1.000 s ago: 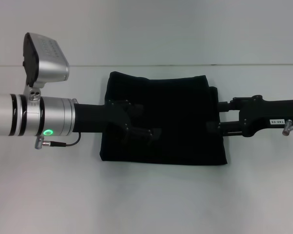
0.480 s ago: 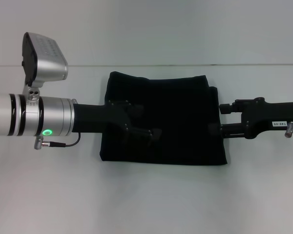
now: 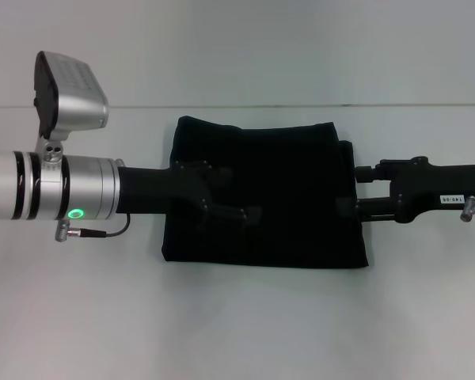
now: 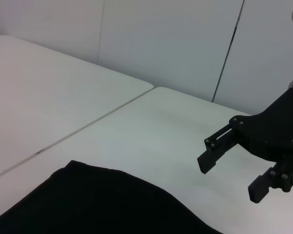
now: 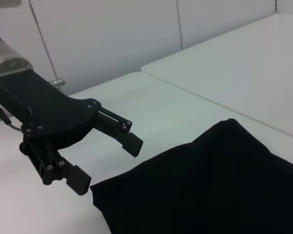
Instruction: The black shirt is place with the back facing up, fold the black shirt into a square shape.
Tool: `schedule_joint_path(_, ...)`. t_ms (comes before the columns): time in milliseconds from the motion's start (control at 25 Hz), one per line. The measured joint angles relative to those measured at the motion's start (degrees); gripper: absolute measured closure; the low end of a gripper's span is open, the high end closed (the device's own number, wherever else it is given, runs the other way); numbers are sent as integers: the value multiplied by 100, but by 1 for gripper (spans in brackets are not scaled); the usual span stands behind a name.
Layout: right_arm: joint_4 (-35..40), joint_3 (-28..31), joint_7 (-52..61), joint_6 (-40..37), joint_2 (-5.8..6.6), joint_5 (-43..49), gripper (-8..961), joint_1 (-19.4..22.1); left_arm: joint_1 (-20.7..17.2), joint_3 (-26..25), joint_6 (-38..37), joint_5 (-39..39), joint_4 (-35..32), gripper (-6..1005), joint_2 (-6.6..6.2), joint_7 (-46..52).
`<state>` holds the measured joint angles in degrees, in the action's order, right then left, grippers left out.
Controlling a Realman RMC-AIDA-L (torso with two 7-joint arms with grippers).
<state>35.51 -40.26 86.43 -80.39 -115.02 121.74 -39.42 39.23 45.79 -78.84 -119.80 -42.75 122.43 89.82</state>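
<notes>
We see the folded shirt (image 3: 261,198) on the white table (image 3: 237,317); the left gripper (image 3: 237,202) and right gripper (image 3: 350,190) hover wide apart, holding nothing.

Bare lab-like room: white tables (image 4: 49,97), plain panelled wall (image 4: 161,44).

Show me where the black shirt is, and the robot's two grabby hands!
black shirt (image 3: 285,170): head view, middle of the folded cloth.
left gripper (image 5: 107,158): right wrist view, between its open fingertips.
right gripper (image 4: 229,180): left wrist view, between its open fingertips.
</notes>
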Motion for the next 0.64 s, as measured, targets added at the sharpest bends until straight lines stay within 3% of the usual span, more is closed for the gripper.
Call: schedule_joint_path(640, 0, -7, 58, 21, 20, 11, 149, 8, 28, 0, 39, 11, -33, 65, 6, 0)
